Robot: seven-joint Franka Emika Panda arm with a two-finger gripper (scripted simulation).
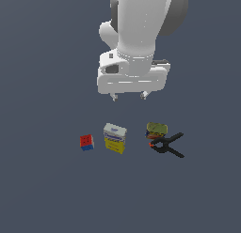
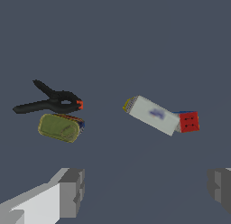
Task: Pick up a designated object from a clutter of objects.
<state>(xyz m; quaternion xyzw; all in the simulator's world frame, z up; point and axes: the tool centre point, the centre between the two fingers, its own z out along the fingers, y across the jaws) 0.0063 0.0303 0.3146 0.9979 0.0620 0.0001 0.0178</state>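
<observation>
The designated can (image 1: 156,128) has an olive-green top and a dark side; it sits on the floor at the exterior view's right, touching the black clamp (image 1: 167,145). In the wrist view the can (image 2: 59,127) lies just beside the clamp (image 2: 50,101). The yellow-white-blue box (image 1: 115,137) stands in the middle, and the red-and-blue cube (image 1: 86,142) is at the exterior view's left. My gripper (image 1: 128,96) hangs open and empty well above the clutter, roughly over the box. Its fingers (image 2: 72,191) show far apart in the wrist view.
The box (image 2: 152,114) and cube (image 2: 189,121) sit close together in the wrist view. The floor is plain dark grey (image 1: 47,190). The white arm body fills the upper middle of the exterior view.
</observation>
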